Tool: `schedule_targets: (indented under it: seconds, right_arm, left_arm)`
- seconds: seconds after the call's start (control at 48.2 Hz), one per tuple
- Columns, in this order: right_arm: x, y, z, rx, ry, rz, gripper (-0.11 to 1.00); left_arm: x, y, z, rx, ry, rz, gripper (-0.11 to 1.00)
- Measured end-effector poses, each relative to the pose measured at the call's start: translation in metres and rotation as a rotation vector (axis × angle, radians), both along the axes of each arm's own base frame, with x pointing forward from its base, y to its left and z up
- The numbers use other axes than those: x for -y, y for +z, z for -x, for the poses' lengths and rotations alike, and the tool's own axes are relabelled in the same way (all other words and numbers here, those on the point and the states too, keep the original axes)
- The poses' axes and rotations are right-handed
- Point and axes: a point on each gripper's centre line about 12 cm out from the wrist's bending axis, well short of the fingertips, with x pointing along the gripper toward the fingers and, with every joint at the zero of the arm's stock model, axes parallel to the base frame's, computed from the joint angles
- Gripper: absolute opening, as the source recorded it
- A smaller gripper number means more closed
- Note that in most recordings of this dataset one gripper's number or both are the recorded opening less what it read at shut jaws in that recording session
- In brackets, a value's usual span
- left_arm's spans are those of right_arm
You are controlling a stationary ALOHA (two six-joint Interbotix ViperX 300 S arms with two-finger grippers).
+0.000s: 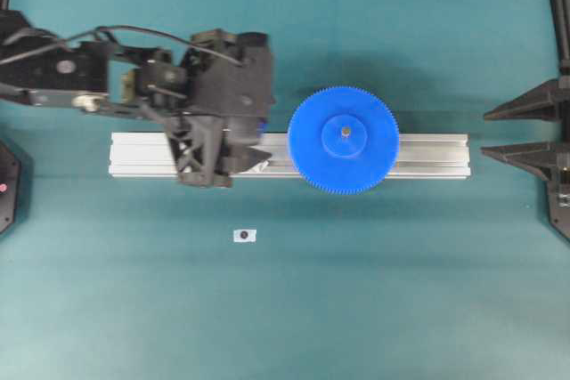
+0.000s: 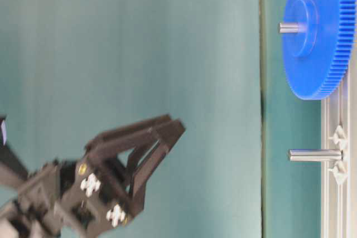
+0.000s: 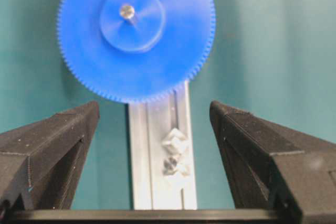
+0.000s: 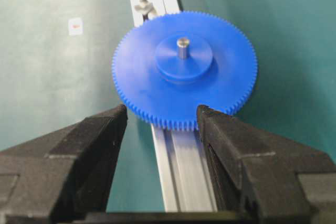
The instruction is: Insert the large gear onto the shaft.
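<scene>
Fingers of both the left gripper (image 1: 233,156) and right gripper (image 1: 521,132) spread wide, empty; large gear (image 1: 343,140) already seated on its shaft (image 1: 346,132), so released.

The left arm (image 1: 107,73) reaches in from the left edge of the overhead view, its black links and cabling stretched toward the middle. Its wrist is bent downward, and the left gripper (image 1: 214,153) sits at the end with its jaws spread wide and nothing between them. In the left wrist view the two black fingers (image 3: 50,150) stand well apart at either side. The table-level view shows this gripper raised, though blur softens its outline there. The right gripper (image 1: 525,126) shows only at the right edge, its two pointed fingers (image 1: 521,104) parted, empty, aimed toward the centre. The right arm behind it is mostly out of frame.
</scene>
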Motion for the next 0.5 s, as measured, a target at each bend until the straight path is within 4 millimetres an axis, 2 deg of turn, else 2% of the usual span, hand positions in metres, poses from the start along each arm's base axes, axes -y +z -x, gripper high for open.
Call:
schedule_targets:
  seconds: [0.291, 0.498]
  right_arm:
    - [0.0, -0.003, 0.002, -0.032, 0.001, -0.003, 0.62]
    - [0.0, -0.003, 0.002, -0.028, -0.007, -0.021, 0.62]
  left_arm:
    - [0.004, 0.007, 0.043, 0.103, -0.002, -0.005, 0.87]
    - [0.011, 0.003, 0.071, 0.163, -0.018, -0.005, 0.84]
